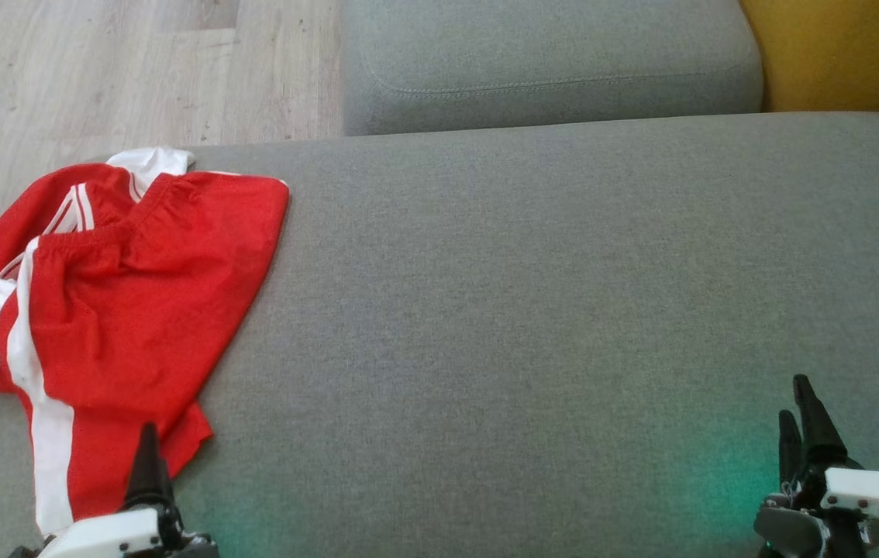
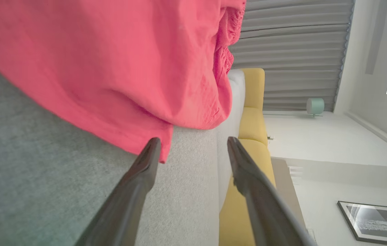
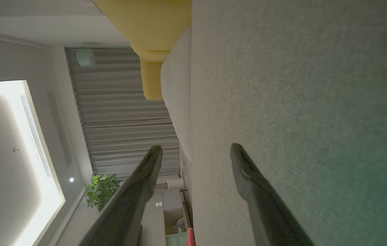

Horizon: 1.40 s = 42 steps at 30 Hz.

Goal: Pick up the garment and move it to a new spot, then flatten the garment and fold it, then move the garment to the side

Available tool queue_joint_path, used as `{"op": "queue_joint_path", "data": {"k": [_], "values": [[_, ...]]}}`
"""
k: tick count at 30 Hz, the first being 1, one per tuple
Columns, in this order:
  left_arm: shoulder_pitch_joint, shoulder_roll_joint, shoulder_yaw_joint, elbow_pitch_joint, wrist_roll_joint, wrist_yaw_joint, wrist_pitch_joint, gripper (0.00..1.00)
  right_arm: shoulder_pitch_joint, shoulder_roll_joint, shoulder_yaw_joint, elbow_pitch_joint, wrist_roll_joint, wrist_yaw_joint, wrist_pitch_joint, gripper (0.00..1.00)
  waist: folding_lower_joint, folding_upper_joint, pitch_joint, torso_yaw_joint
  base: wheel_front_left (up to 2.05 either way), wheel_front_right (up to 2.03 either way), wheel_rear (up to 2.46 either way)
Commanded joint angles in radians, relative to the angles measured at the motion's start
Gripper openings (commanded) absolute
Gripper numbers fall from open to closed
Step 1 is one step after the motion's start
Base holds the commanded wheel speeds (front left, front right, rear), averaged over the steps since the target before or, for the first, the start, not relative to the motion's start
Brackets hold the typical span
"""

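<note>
The garment (image 1: 145, 294), red shorts with white side stripes, lies crumpled at the left end of the grey cushion (image 1: 548, 310). Its left part reaches the cushion's left edge. My left gripper (image 1: 149, 438) stands at the lower left, its dark finger over the garment's near corner. In the left wrist view the left gripper (image 2: 193, 140) is open. One of its fingertips (image 2: 153, 143) is right by the hem of the garment (image 2: 111, 61), and nothing is between the fingers. My right gripper (image 1: 794, 403) rests open at the lower right, far from the garment. The right gripper (image 3: 196, 147) is empty beside bare grey cushion (image 3: 299, 85).
A second grey cushion (image 1: 548, 70) sits behind the main one. Yellow upholstery (image 1: 842, 54) shows at the top right. Wooden floor (image 1: 98, 70) lies beyond the cushion's left edge. Bare cushion stretches across the middle and right.
</note>
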Motion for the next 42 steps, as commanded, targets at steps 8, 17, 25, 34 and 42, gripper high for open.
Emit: {"op": "queue_joint_path", "data": {"k": [8,17,25,34,42], "values": [[-0.04,0.003,-0.022,-0.075,0.129,0.008,-0.03,1.0,-0.038,-0.003,0.017,-0.051,-0.153,0.001,-0.032,1.0,0.0,0.0,-0.009,0.002,0.0,0.0,0.0],[-0.039,0.003,-0.055,-0.105,0.259,0.032,-0.057,1.0,-0.033,-0.003,0.052,-0.067,-0.294,0.002,-0.058,1.0,0.0,0.0,-0.021,0.002,0.0,0.0,0.0],[-0.04,0.003,-0.085,-0.12,0.359,0.046,-0.077,1.0,-0.031,-0.004,0.069,-0.076,-0.386,0.002,-0.079,1.0,0.0,0.0,-0.03,0.002,0.0,0.0,0.0],[-0.039,0.004,-0.115,-0.142,0.493,0.066,-0.107,1.0,-0.029,-0.005,0.095,-0.076,-0.514,0.003,-0.108,1.0,0.0,0.0,-0.045,0.005,0.0,0.0,0.0],[-0.04,0.004,-0.136,-0.161,0.593,0.075,-0.13,1.0,-0.031,-0.005,0.119,-0.078,-0.603,0.003,-0.132,1.0,0.0,0.0,-0.053,0.008,0.0,0.0,0.0]]}}
